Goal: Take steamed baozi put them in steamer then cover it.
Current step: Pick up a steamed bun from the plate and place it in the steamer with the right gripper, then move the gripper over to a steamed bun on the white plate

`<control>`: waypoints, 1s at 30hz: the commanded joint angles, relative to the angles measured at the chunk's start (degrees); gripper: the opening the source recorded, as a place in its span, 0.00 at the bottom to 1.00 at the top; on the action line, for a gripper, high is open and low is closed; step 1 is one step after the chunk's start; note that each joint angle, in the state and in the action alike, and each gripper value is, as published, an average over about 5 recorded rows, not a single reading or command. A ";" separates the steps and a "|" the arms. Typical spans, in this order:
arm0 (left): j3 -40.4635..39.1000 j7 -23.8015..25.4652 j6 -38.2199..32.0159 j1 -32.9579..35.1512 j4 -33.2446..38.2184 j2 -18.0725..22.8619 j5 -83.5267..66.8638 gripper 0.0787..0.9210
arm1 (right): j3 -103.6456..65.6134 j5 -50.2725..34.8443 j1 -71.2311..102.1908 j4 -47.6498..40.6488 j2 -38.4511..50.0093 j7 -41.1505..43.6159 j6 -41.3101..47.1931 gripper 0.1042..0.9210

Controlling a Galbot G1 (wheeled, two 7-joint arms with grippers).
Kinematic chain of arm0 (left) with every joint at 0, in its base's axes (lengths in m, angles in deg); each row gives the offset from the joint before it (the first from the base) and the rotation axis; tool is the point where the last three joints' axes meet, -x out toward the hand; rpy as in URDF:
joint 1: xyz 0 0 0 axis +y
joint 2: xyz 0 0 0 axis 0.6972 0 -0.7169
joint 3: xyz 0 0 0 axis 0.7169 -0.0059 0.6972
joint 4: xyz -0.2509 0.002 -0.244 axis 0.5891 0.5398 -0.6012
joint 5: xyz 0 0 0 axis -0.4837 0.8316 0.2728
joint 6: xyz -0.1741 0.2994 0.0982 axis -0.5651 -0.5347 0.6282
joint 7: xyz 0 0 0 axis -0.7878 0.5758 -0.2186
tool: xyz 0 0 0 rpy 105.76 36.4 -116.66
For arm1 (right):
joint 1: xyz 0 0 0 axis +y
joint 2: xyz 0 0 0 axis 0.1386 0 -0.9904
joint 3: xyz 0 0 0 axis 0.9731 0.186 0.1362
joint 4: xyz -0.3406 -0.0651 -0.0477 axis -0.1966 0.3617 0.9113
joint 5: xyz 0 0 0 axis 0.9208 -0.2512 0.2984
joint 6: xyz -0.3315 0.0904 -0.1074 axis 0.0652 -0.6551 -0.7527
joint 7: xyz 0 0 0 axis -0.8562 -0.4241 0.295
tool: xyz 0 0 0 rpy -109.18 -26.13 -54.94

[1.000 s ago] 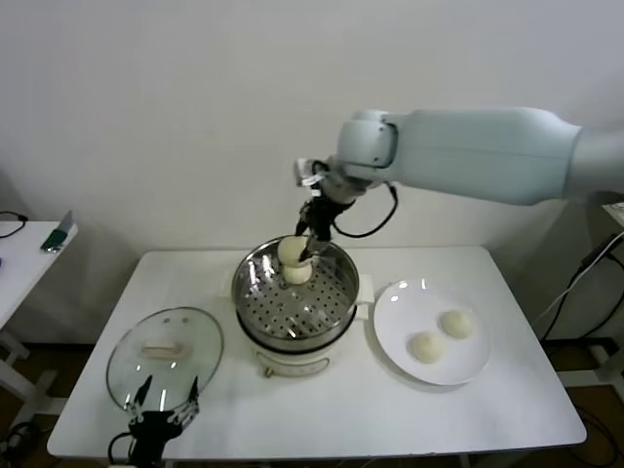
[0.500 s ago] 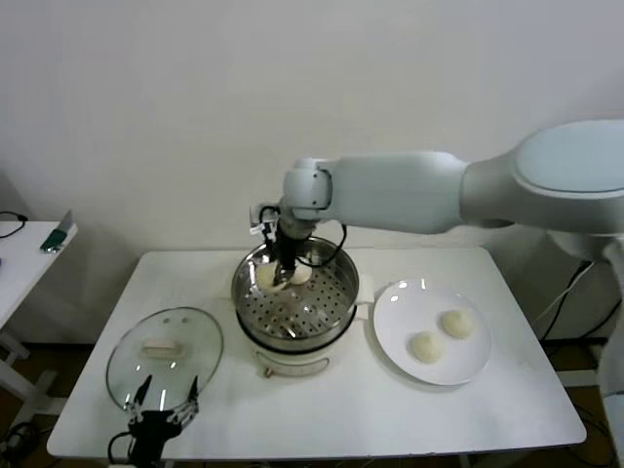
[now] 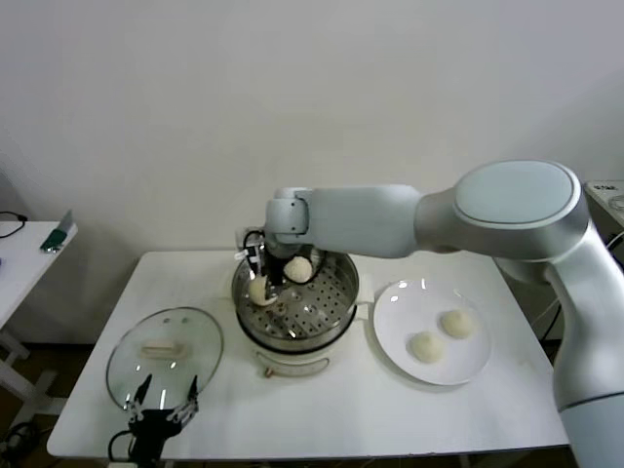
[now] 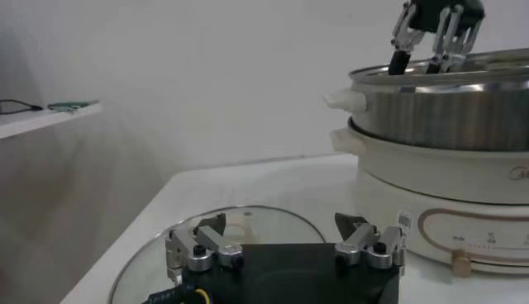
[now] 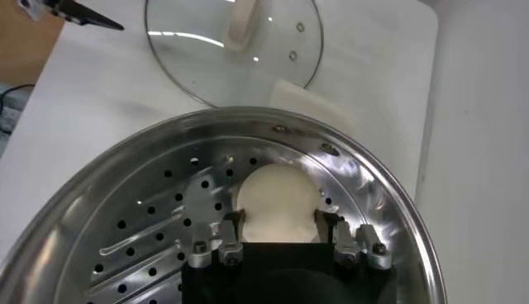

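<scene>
My right gripper [image 3: 265, 283] reaches into the shiny steel steamer [image 3: 336, 292] and is opening around a cream-white baozi [image 3: 258, 291] low at the basket's left side. In the right wrist view the gripper [image 5: 278, 228] has its fingers on both sides of that baozi [image 5: 277, 198] over the perforated bottom [image 5: 124, 215]. A second baozi [image 3: 298, 268] lies at the back of the basket. Two more baozi [image 3: 455, 324] [image 3: 425, 347] lie on the white plate [image 3: 390, 312]. My left gripper [image 3: 164, 405] is open and empty at the table's front left.
The clear glass lid [image 3: 166, 356] with a white handle lies flat left of the steamer, just beyond my left gripper [image 4: 285, 239]. The steamer's white pot base [image 4: 430, 190] stands at the table's middle. A side table [image 3: 24, 249] is at far left.
My right arm has swung left and lowered, carrying the baozi from above the steamer's back rim to low at the basket's left side. The left arm has not moved.
</scene>
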 commanded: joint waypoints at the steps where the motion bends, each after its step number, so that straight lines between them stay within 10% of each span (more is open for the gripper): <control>1: -0.20 0.05 0.13 0.00 -0.07 0.12 0.24 0.88 | -0.80 0.08 -1.67 2.40 2.37 1.78 -1.43 0.77; 13: -0.48 0.09 0.53 0.26 0.89 0.49 0.52 0.88 | 13.14 1.93 -23.58 21.17 30.58 16.99 -11.43 0.88; 30: -0.43 0.17 1.08 0.21 1.44 1.46 1.28 0.88 | 9.07 22.01 -1.10 26.32 52.52 7.35 -6.08 0.88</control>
